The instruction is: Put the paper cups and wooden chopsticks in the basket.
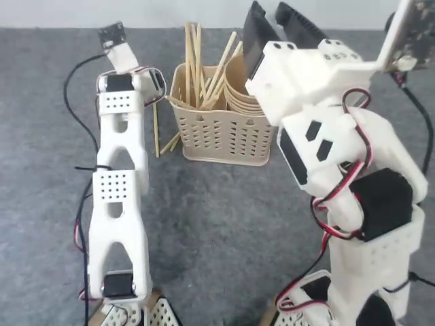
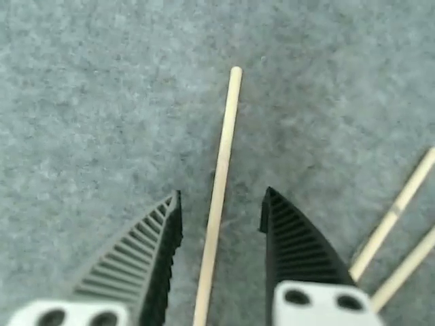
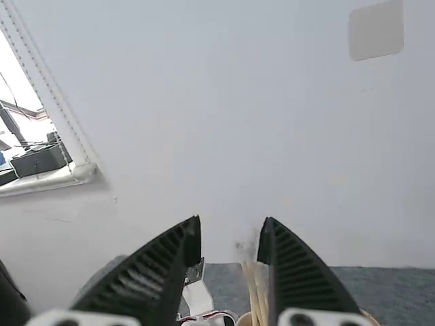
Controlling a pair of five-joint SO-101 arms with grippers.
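My left gripper (image 2: pixel 223 197) is open and low over the grey carpet, and one wooden chopstick (image 2: pixel 221 183) lies flat between its fingers, untouched. Two more chopsticks (image 2: pixel 394 217) lie beside it. From above, the left gripper (image 1: pixel 156 85) is just left of the beige basket (image 1: pixel 224 136), with loose chopsticks (image 1: pixel 155 129) on the carpet under it. The basket holds several upright chopsticks (image 1: pixel 197 64) and stacked paper cups (image 1: pixel 241 88). My right gripper (image 1: pixel 268 10) is raised above the basket's back right, open and empty, facing the white wall (image 3: pixel 232 223).
The right arm's white body (image 1: pixel 340 156) rises tall to the right of the basket. Open carpet (image 1: pixel 217 224) stretches in front of the basket between the two arm bases. Cables (image 1: pixel 78 88) trail along the left arm.
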